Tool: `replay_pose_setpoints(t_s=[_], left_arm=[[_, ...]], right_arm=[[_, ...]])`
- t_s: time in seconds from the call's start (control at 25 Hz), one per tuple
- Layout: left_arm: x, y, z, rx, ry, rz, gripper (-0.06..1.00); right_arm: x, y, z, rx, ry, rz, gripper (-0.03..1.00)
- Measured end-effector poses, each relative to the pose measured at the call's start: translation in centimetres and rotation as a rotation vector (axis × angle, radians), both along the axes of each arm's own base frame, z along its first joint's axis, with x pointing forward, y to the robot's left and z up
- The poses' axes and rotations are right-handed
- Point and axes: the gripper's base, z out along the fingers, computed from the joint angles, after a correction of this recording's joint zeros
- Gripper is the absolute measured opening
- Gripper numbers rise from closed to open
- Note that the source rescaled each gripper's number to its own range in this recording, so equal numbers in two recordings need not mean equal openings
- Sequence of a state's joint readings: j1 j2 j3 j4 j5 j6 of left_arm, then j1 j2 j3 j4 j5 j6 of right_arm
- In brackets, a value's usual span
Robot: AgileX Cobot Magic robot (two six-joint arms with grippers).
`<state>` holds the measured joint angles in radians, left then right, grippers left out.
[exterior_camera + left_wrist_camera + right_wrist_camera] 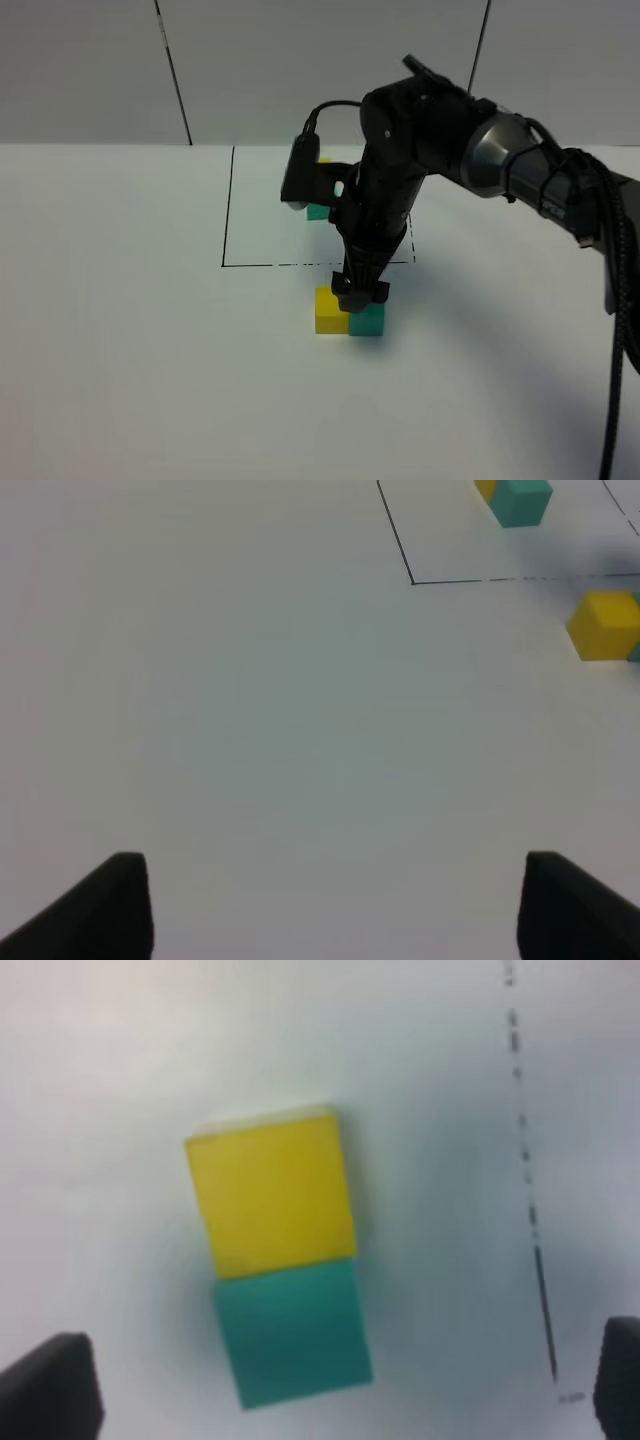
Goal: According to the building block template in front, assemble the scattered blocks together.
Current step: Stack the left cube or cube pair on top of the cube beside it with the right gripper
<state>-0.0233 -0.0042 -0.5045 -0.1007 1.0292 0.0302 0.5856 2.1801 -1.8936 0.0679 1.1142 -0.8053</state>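
The scattered blocks, a yellow cube [328, 310] and a teal-green cube [368, 320], sit side by side and touching, just in front of the black drawn rectangle [228, 210]. In the right wrist view the yellow cube [272, 1192] and teal cube [292, 1332] also touch. My right gripper [360, 293] hovers right over them, open and empty, its fingers [45, 1390] far apart. The building block template [317, 211] inside the rectangle is mostly hidden by the arm; the left wrist view shows its teal cube [520, 502]. My left gripper [335, 910] is open and empty over bare table.
The white table [120, 330] carries only the cubes and the drawn rectangle, whose corner shows in the left wrist view [412, 581]. The right arm [470, 140] reaches in from the right, with cables hanging at the right edge. A grey panelled wall stands behind.
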Motion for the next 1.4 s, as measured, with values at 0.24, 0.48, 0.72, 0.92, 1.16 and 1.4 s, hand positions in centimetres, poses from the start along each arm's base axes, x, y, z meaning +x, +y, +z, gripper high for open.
replay_pose_setpoints(t_s=[0.24,0.48,0.72,0.92,1.16,1.4], left_arm=[[0.0,0.0,0.0,0.000,0.000,0.000,0.87],[0.0,0.0,0.0,0.000,0.000,0.000,0.87],[0.0,0.0,0.0,0.000,0.000,0.000,0.87],[0.0,0.0,0.0,0.000,0.000,0.000,0.87],[0.0,0.0,0.0,0.000,0.000,0.000,0.87],[0.0,0.0,0.0,0.000,0.000,0.000,0.87]], right_arm=[[-0.2,-4.2,5.6,0.088,0.037,-0.318,1.00],[2.6,-16.7,8.6,0.180,0.025,-0.846,1.00],[-1.4,-28.6,8.9,0.191,0.077,-1.219,1.00],[-8.4,-32.2,8.4,0.272,0.118,-1.434,1.00],[-18.4,-31.9,7.0,0.288,0.050,-1.603,1.00],[-25.9,-29.9,7.7,0.314,-0.117,-1.610,1.00]])
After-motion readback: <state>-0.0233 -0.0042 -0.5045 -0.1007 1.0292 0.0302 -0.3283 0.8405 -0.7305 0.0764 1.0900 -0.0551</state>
